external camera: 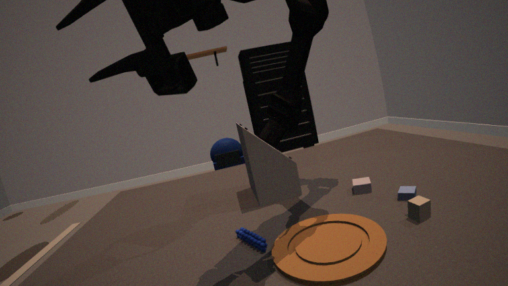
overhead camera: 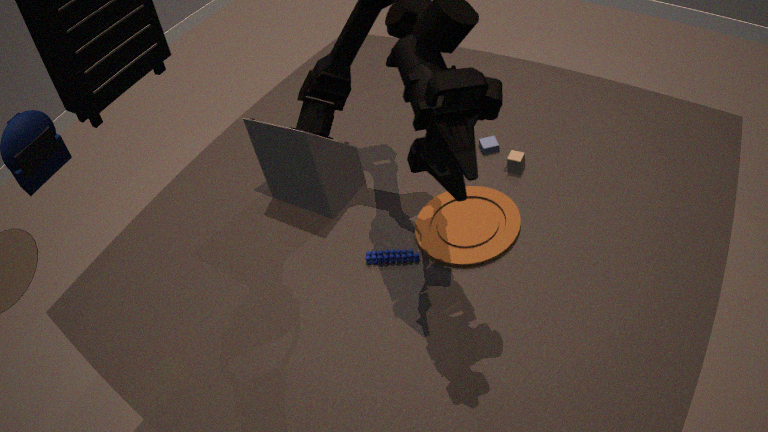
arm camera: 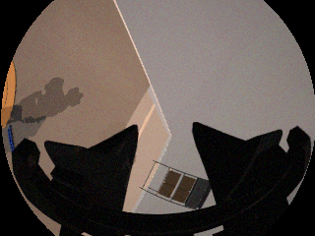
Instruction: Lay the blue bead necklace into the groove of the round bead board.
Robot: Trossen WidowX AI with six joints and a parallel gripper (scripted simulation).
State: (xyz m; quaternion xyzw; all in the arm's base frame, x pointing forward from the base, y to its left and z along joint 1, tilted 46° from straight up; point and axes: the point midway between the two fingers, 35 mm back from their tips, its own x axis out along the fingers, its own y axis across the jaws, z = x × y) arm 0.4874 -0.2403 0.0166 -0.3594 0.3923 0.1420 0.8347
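Observation:
The blue bead necklace (overhead camera: 391, 257) (external camera: 251, 239) lies bunched in a short, narrow strip of beads on the table, beside the round board. A bit of it shows at the left edge of the wrist view (arm camera: 11, 139). The orange round bead board (overhead camera: 512, 220) (external camera: 378, 243) (arm camera: 9, 93) lies flat with its ring groove bare. My gripper (overhead camera: 466, 188) (external camera: 74, 54) (arm camera: 165, 128) is open, with nothing between the fingers. It is raised high above the table, tilted, away from the necklace. In the top view its fingertips overlap the board's far edge.
A tan cube (overhead camera: 515, 161) (external camera: 419, 208), a blue-grey block (overhead camera: 488, 144) (external camera: 407, 192) and a pinkish block (external camera: 361, 185) lie beyond the board. A grey slanted box (overhead camera: 288, 172) (external camera: 271, 177) stands by the arm's base. The arm's shadow runs past the board and the necklace.

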